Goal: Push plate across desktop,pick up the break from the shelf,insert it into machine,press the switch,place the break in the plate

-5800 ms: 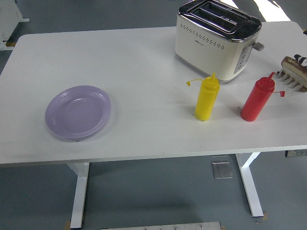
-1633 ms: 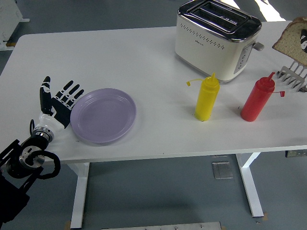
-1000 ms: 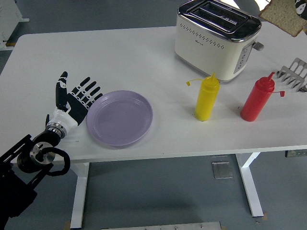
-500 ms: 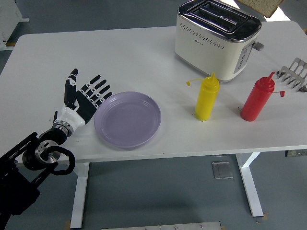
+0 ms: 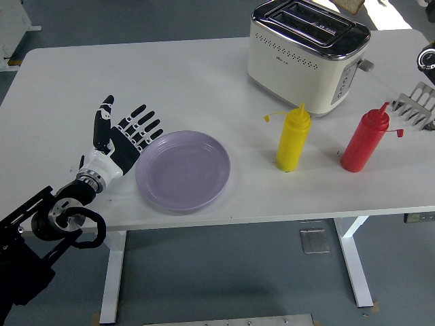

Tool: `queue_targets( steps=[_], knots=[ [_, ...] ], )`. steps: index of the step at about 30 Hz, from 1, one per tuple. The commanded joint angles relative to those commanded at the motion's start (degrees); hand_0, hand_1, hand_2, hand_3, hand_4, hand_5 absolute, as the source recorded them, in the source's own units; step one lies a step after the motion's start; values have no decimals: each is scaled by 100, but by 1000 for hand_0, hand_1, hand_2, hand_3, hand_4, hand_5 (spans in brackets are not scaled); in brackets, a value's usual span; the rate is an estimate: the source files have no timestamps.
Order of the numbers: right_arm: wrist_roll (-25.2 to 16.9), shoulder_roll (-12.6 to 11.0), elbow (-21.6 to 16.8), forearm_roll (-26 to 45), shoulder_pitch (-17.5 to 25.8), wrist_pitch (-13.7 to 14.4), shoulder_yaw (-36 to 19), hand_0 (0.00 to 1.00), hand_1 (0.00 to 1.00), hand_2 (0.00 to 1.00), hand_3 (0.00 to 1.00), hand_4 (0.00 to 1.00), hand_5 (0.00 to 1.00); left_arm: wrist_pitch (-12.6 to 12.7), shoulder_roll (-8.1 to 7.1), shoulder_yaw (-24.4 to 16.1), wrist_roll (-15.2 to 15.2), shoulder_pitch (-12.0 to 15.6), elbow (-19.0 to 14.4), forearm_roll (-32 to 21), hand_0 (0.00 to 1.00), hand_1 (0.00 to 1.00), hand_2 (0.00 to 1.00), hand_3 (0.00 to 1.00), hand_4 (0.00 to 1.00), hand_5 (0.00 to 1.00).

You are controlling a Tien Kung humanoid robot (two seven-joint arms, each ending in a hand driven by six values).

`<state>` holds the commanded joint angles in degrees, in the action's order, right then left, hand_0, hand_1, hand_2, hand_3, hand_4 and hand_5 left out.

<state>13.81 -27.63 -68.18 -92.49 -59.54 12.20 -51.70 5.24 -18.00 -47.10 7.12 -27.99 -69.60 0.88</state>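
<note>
The lilac plate lies near the table's front edge, left of centre. My left hand is open, palm toward the plate, its fingertips at the plate's left rim. The cream toaster stands at the back right with empty slots. A corner of the bread slice shows at the picture's top edge, in the air just above the toaster's right end. The right hand holding it is cut off by the frame; only a black part of the right arm shows at the right edge.
A yellow squeeze bottle and a red squeeze bottle stand in front of the toaster. A metal rack, with nothing on it, sits at the right edge behind the red bottle.
My left hand came in and pushed the plate rightward across the table; it has now nearly stopped. The bread was lifted off the rack and carried up and left to above the toaster.
</note>
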Motion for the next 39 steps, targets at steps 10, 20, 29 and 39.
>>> queue_targets(
  steps=[10, 20, 29, 39],
  knots=[
    [595, 383, 620, 98, -469, 42, 290, 353, 447, 426, 472, 241, 2, 70, -133, -556, 13, 191, -157, 34, 786, 694, 643, 612, 766, 998],
    [820, 764, 1437, -376, -943, -134, 716, 350, 446, 428, 475, 241, 2, 82, -310, -1378, -28, 447, -305, 139, 785, 694, 641, 612, 764, 998],
    [846, 1102, 1917, -526, -1260, -211, 1237, 343, 443, 430, 478, 240, 2, 101, -420, -1855, -71, 599, -420, 125, 786, 692, 640, 612, 763, 998],
    [929, 1451, 2600, -705, -1497, -347, 1442, 340, 442, 432, 478, 239, 2, 115, -470, -1906, -60, 668, -450, 127, 785, 690, 640, 612, 764, 998]
  ],
)
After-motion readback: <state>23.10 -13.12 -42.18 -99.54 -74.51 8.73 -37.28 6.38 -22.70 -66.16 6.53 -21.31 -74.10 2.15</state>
